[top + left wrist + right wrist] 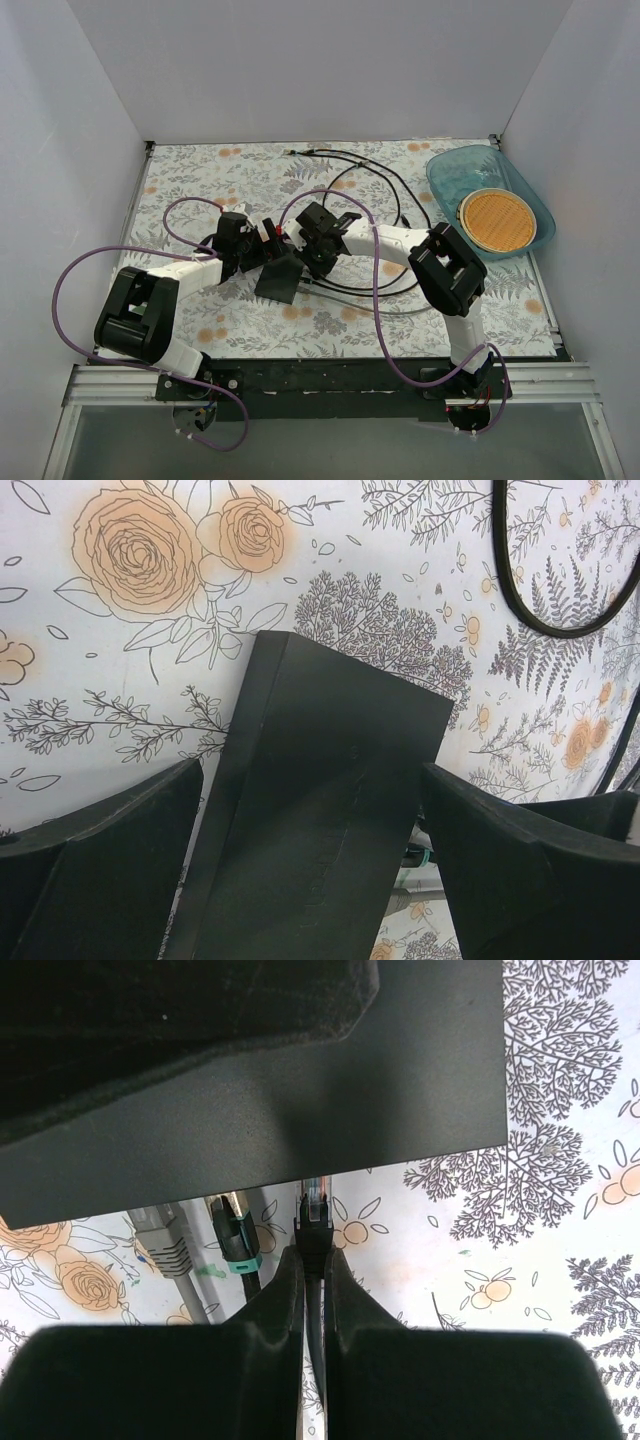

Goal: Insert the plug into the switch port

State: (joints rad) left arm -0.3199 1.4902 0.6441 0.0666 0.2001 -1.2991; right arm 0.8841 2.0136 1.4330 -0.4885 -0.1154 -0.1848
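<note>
The switch (280, 278), a flat black box, is tilted at mid-table between both grippers. My left gripper (250, 255) is shut on the switch (320, 810), with one finger (110, 870) on each long side. My right gripper (318, 258) is shut on the plug (317, 1222), a black connector with a clear tip. The tip touches the lower edge of the switch (400, 1080), and the ports are hidden in shadow. The plug's black cable runs back between my right fingers (275, 1300).
A grey plug (163, 1245) and a teal-collared plug (235, 1240) sit at the switch's edge, left of my plug. Black cables (370, 180) loop across the far table. A blue tray (450, 170) holding a woven disc (497, 220) stands at the right.
</note>
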